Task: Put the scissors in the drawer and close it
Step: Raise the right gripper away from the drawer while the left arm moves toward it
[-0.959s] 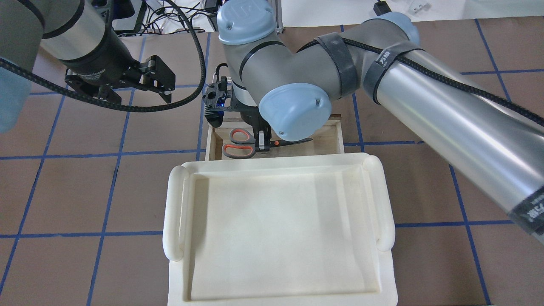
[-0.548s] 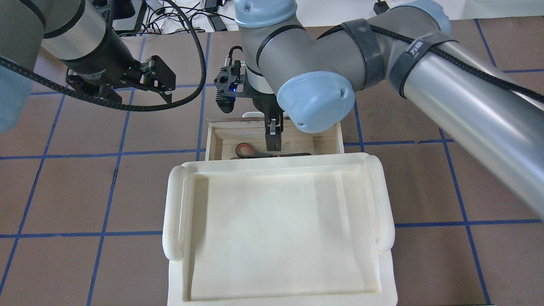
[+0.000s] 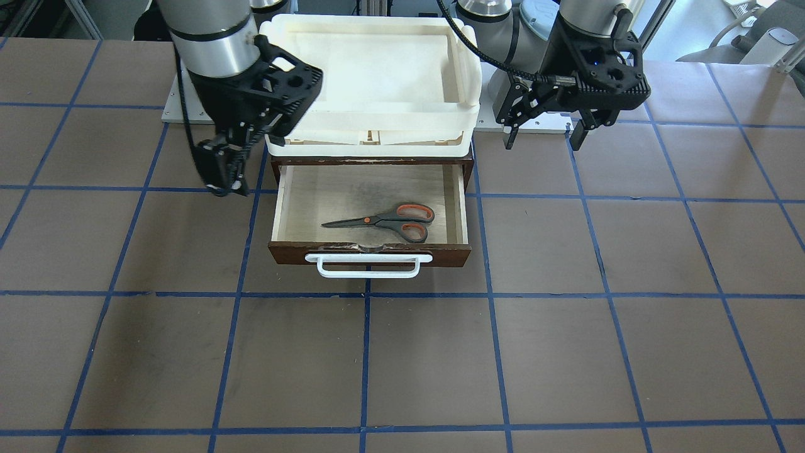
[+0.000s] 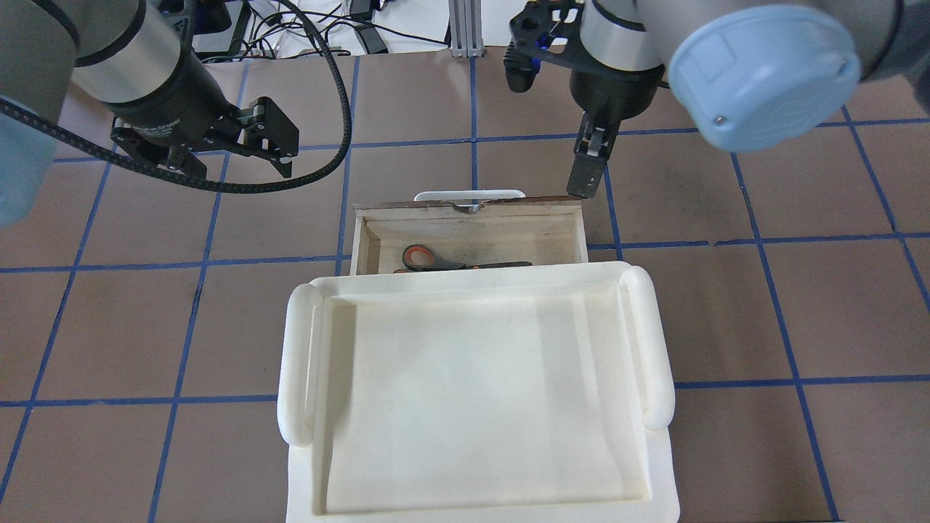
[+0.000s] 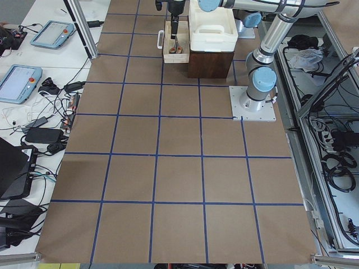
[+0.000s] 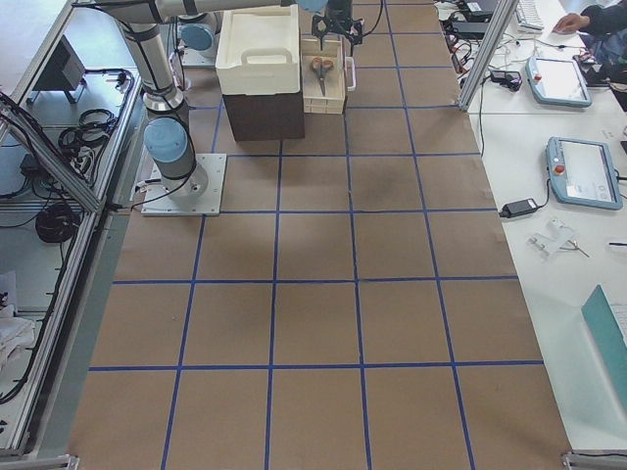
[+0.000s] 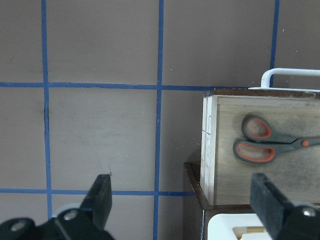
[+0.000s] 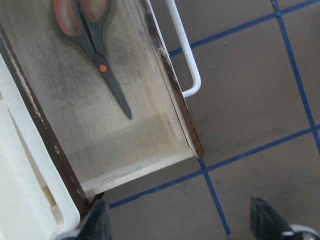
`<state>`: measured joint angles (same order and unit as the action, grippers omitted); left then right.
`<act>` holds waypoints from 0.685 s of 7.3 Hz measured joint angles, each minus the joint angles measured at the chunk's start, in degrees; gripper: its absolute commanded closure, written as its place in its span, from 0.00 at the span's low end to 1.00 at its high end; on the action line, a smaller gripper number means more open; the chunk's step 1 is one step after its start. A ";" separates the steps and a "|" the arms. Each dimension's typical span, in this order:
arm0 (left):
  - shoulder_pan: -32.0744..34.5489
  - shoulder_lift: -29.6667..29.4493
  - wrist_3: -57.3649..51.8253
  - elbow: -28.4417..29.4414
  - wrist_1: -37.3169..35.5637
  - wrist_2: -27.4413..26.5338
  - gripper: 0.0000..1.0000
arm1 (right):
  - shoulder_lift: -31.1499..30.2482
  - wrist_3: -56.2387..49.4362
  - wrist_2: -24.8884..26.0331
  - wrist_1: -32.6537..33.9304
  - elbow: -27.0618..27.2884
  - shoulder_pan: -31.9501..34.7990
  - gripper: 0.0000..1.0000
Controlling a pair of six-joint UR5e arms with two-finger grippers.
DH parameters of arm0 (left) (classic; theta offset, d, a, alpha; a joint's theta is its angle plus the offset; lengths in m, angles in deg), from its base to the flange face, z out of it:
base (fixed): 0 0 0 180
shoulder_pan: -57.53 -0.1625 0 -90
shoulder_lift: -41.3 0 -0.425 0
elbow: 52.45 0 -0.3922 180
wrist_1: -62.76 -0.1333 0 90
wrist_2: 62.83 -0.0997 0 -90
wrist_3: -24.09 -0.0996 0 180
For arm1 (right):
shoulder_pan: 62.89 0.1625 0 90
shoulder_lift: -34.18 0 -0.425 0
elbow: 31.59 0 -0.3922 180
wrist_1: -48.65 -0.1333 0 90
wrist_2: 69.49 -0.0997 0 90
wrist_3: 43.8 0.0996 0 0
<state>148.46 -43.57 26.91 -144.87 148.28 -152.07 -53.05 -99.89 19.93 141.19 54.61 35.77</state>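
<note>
The scissors point(image 3: 383, 221), with grey-and-orange handles and dark blades, lie flat on the pale floor of the open drawer point(image 3: 371, 251). They also show in the overhead view point(image 4: 429, 258) and in both wrist views point(image 7: 260, 142) point(image 8: 85, 30). The drawer's white bar handle point(image 3: 368, 267) faces away from me. My right gripper point(image 4: 587, 171) is open and empty. It hangs above the table just past the drawer's front right corner point(image 8: 182, 225). My left gripper point(image 4: 280, 142) is open and empty, hovering left of the drawer point(image 7: 182, 205).
A large white tray point(image 4: 298, 363) sits on the dark brown cabinet point(image 5: 210, 59) that holds the drawer, and hides the drawer's rear part from above. Brown table with blue grid lines all around. Operator benches with tablets stand beyond the table's far edge.
My right gripper let go of the scissors, rose out of the drawer and moved right, past its front corner. The scissors now lie in the drawer. The left arm has not moved.
</note>
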 measured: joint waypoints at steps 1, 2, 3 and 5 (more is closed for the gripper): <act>-0.42 -0.21 0.28 0.15 -0.64 0.85 0.00 | -1.70 4.97 0.10 -1.21 0.08 -2.68 0.00; -0.64 -0.60 1.02 0.46 -0.97 1.81 0.00 | -2.90 13.51 0.17 -2.34 0.14 -3.93 0.00; -0.64 -0.97 3.60 0.88 -0.93 2.20 0.00 | -3.75 22.39 0.23 -2.92 0.17 -4.47 0.00; 0.00 -2.80 12.73 1.49 -1.12 2.86 0.00 | -5.20 33.94 1.31 -4.27 0.17 -5.00 0.00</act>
<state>148.46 -46.37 39.64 -143.39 147.16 -149.21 -58.25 -65.94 21.24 136.92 54.78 30.77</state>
